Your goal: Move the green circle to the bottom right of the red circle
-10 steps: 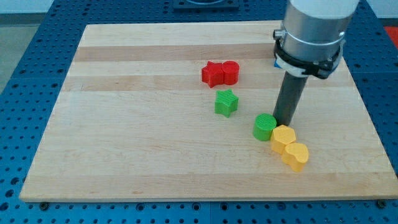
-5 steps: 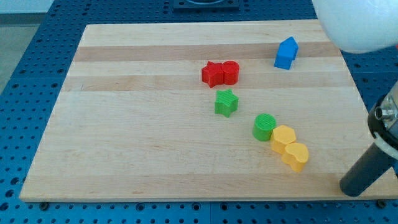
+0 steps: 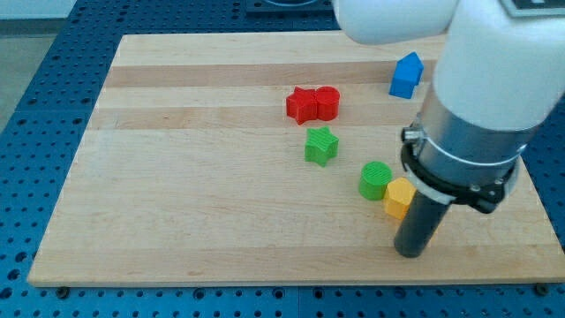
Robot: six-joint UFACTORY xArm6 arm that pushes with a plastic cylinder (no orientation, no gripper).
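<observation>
The green circle (image 3: 375, 179) lies right of the board's middle, touching a yellow block (image 3: 399, 196) on its lower right. The red circle (image 3: 327, 102) sits up and to the left of it, touching a red star (image 3: 302, 105). A green star (image 3: 321, 146) lies between the two circles. My tip (image 3: 410, 251) rests on the board below and to the right of the green circle, just below the yellow block. The rod and arm hide the second yellow block.
A blue triangle and a blue cube stand touching near the board's top right. The wooden board (image 3: 177, 177) lies on a blue perforated table (image 3: 26, 106). The arm's white and grey body (image 3: 477, 106) covers the board's right side.
My tip swung from just right of the green circle out to the board's bottom right corner, then back left to below the yellow blocks. No block has moved.
</observation>
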